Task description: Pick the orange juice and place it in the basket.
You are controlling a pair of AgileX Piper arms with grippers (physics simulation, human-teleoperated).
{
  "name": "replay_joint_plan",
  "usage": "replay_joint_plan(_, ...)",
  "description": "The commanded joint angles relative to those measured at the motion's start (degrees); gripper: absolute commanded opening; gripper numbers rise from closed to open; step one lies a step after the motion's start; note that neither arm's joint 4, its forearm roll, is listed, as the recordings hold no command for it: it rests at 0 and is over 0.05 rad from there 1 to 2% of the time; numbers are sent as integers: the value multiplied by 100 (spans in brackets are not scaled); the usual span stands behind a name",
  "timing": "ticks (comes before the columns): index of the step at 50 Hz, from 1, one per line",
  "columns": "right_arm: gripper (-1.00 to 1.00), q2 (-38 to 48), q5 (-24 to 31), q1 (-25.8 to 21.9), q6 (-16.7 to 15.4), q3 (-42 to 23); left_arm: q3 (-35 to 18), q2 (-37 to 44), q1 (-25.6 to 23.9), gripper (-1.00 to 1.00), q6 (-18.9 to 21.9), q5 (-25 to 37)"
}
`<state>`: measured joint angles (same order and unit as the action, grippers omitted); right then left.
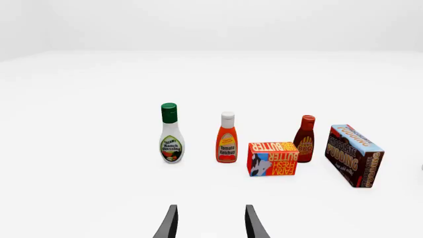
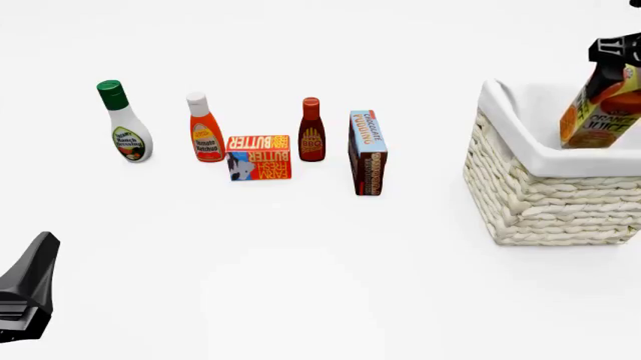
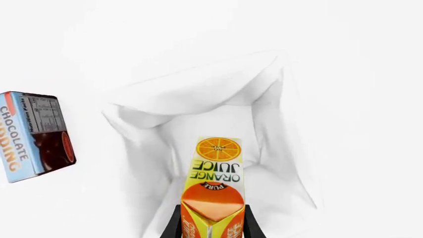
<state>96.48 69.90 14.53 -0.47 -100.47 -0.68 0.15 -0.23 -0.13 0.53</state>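
Orange juice (image 2: pixel 598 112) carton, front view: tilted, held up at its top by the right tool (image 2: pixel 613 49), its lower end inside the mouth of the basket (image 2: pixel 546 202), above the white liner; whether it touches the liner cannot be told. On the desk (image 2: pixel 300 277), well to the left of the basket, stands a row: ranch dressing (image 2: pixel 125 127), tomato ketchup (image 2: pixel 206 129), butter box (image 2: pixel 258 157) on a long edge, BBQ sauce (image 2: pixel 311 131), chocolate pudding box (image 2: pixel 368 152) on edge. Left arm is only a dark shape at the lower left corner. Left wrist view: left tool (image 1: pixel 210 223) has its two fingers spread apart with nothing between them, pointing at the same row of groceries, well short of them. Right wrist view: right tool (image 3: pixel 211 223) is clamped on the carton's gable end, one finger on each side; the carton hangs down into the liner's hollow, with the pudding box off to one side outside the basket. Handling judgement: a carton is stiff but will dent under hard squeeze, moderately heavy if full, with smooth printed faces that may slip; a hold across the flat side walls just below the gable looks soundest. Step in hand is likely lowering and release; the tilt could leave it lying on its side.
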Motion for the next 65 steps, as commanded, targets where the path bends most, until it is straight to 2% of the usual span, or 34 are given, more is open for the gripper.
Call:
replay_joint_plan(1, -100, 174, 0, 17, 149, -76, 5, -4, -1, 100, 16, -11)
replay_joint_plan(3, -100, 213, 0, -55, 239, -71, 5, -4, -2, 100, 15, -11)
replay_joint_plan(5, -100, 236, 0, 0, 186, -45, 5, -4, -2, 100, 16, -11)
replay_joint_plan(6, -100, 258, 0, -67, 279, -51, 5, -4, 0, 100, 16, -11)
replay_joint_plan(8, -100, 269, 0, -5, 218, -66, 5, -4, -1, 100, 17, -11)
replay_joint_plan(10, -100, 306, 0, -76, 316, -61, 5, -4, -2, 100, 17, -11)
replay_joint_plan(12, -100, 324, 0, 24, 222, -40, 5, -4, -2, 100, 15, -11)
replay_joint_plan(21, -100, 459, 0, -121, 351, -74, 5, -4, -1, 100, 16, -12)
replay_joint_plan(33, -100, 549, 0, -44, 255, -105, 5, -4, 0, 100, 15, -12)
replay_joint_plan(56, -100, 684, 0, 18, 306, -169, 5, -4, -2, 100, 16, -10)
replay_joint_plan(57, 100, 681, 0, 22, 305, -152, 5, -4, -1, 100, 16, -12)
replay_joint_plan(65, 100, 645, 0, 51, 318, -234, 5, -4, -2, 100, 16, -11)
